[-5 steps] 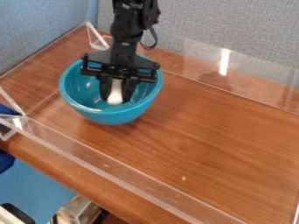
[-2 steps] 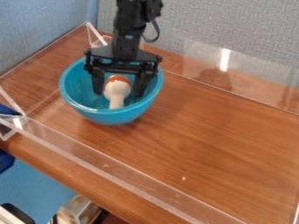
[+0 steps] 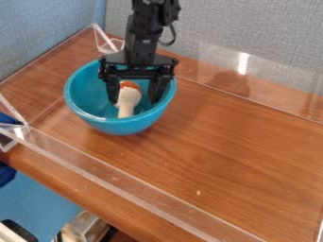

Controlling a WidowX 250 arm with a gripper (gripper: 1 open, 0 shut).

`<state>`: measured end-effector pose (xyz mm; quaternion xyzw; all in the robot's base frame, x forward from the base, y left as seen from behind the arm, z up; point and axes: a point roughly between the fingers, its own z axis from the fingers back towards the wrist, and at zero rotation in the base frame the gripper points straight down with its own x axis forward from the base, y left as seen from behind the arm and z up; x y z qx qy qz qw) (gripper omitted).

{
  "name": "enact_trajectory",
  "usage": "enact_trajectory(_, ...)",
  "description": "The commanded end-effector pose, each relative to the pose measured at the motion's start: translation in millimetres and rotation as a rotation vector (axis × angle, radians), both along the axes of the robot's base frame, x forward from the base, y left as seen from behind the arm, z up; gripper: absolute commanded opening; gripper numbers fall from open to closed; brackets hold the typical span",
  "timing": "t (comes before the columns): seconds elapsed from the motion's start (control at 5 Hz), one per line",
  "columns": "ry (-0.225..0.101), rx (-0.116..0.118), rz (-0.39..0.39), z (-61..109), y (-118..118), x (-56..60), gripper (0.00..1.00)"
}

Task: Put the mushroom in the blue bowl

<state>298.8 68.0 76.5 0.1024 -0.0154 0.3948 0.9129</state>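
Note:
The mushroom [image 3: 127, 97] lies inside the blue bowl [image 3: 91, 106], its cream stem pointing toward the front and its reddish-brown cap toward the back. My gripper [image 3: 136, 87] hangs just above it over the bowl's right half. Its black fingers [image 3: 111, 83] stand spread wide on either side of the mushroom and do not hold it. The bowl sits at the left of the wooden table.
A clear acrylic wall [image 3: 240, 68] rings the wooden table [image 3: 214, 142] on all sides. A grey fabric-covered wall stands behind. The black arm [image 3: 149, 24] rises straight up from the gripper at the back.
The fingers have opened and let go of the mushroom, which now rests in the bowl. The gripper has lifted slightly and shifted a little to the right.

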Motion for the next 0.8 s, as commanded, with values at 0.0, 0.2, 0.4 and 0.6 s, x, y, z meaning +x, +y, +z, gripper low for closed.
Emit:
enact_trajectory(0.0, -0.063, 0.003, 0.035, 12.6, 14.8, 9.8, 1.0)
enact_trajectory(0.2, -0.106, -0.002, 0.059, 28.4, 15.5, 5.5, 1.0)
enact_trajectory(0.4, -0.159, -0.005, 0.083, 48.9, 14.9, 0.3, 1.0)
enact_trajectory(0.6, -0.208, 0.001, 0.116, 72.5, 14.0, -10.6, 1.0)
